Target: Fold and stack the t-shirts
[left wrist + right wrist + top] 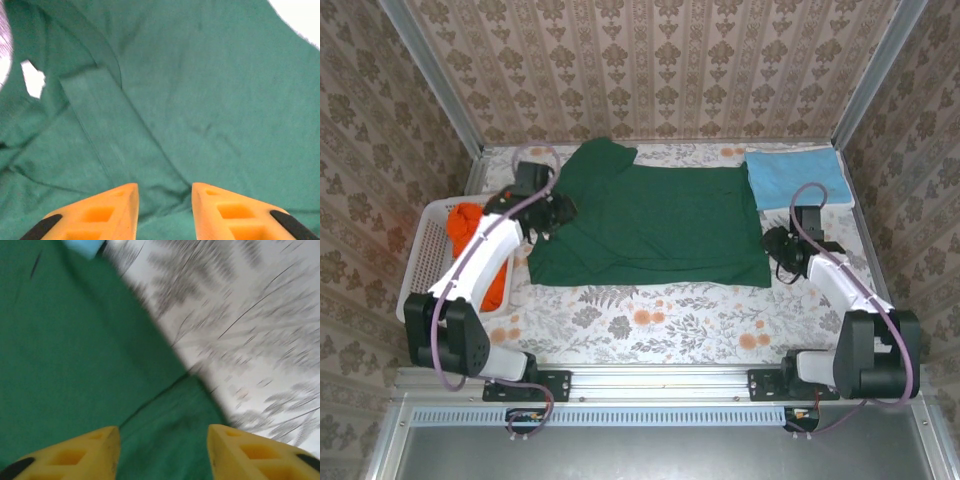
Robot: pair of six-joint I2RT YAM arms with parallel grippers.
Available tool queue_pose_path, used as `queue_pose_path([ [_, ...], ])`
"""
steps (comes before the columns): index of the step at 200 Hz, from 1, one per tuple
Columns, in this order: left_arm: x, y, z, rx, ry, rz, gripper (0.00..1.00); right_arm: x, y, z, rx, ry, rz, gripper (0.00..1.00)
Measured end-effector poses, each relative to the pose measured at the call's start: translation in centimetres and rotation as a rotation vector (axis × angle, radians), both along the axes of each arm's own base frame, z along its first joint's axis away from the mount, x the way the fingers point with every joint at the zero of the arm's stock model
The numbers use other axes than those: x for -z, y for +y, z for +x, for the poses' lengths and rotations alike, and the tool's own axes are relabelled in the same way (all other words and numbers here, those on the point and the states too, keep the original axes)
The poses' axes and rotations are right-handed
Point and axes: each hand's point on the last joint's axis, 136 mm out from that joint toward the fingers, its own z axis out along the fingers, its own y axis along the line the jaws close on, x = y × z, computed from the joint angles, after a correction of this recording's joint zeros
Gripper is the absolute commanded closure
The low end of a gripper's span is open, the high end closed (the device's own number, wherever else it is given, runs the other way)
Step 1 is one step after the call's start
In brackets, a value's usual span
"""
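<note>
- Over the left side of the green shirt (pixel 650 225), the left pincer (pixel 165 194) is hovering with its fingers parted and nothing between them, high above the cloth.
- At the shirt's near right corner, the right pincer (pixel 164 435) is gaping too and gripping nothing (its view is blurred, so I cannot tell its height over the cloth).
- The green shirt is lying spread almost flat in the middle of the table (pixel 650 320), one sleeve sticking out at the far left, so its folding is looking barely begun.
- To fold well, both pincers should be taking matching points on one edge, pinching cloth and not the table, then travelling level together so the crease is running straight.
- The blue shirt (pixel 797 177) is lying folded at the far right, just beside the green one; it is probably marking the stacking spot.
- An orange shirt (pixel 470 225) is waiting in the white basket (pixel 425 250) at the left.
</note>
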Motion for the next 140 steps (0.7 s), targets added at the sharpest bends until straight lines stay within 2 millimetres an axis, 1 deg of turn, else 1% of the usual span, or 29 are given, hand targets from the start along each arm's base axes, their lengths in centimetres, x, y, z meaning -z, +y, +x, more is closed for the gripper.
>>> queue_pose_path([
  [7,1.3,-0.3,-0.9,0.014,0.026,0.006,0.68,0.4,1.0,-0.3,-0.033,0.01,0.016,0.67],
  [11,1.9,-0.3,-1.3,0.018,0.035,0.01,0.68,0.7,1.7,-0.4,-0.049,0.019,0.03,0.7],
  [12,2.5,-0.3,-1.6,0.022,0.048,0.014,0.67,0.8,1.9,-0.5,-0.057,0.022,0.031,0.7],
  [18,3.5,-0.3,-2.2,0.027,0.07,0.021,0.67,1.1,2.5,-0.7,-0.077,0.031,0.045,0.73],
  [30,5.8,-0.1,-3.6,0.034,0.117,0.04,0.67,2.1,3.7,-1.2,-0.111,0.054,0.061,0.75],
  [40,7.0,0.1,-4.3,0.034,0.143,0.049,0.68,2.8,4.2,-1.6,-0.124,0.075,0.07,0.76],
  [53,8.3,0.5,-4.8,0.028,0.164,0.067,0.68,4.0,4.8,-2.1,-0.135,0.114,0.078,0.76],
  [80,10.6,1.6,-5.0,0.002,0.192,0.111,0.67,5.2,4.9,-2.6,-0.124,0.158,0.082,0.75],
  [97,11.8,2.8,-5.3,-0.033,0.202,0.142,0.64,5.7,4.5,-2.8,-0.098,0.18,0.071,0.74],
  [109,12.4,3.7,-5.5,-0.062,0.205,0.155,0.64,6.1,4.1,-3.2,-0.075,0.205,0.056,0.74],
  [115,12.8,4.1,-5.6,-0.077,0.211,0.157,0.64,6.2,3.9,-3.4,-0.064,0.212,0.051,0.73],
  [119,13.0,4.4,-5.6,-0.085,0.217,0.16,0.64,6.2,3.8,-3.4,-0.056,0.218,0.046,0.7],
  [140,14.3,5.4,-5.7,-0.12,0.248,0.166,0.64,6.1,3.1,-3.4,-0.017,0.246,0.016,0.68],
])
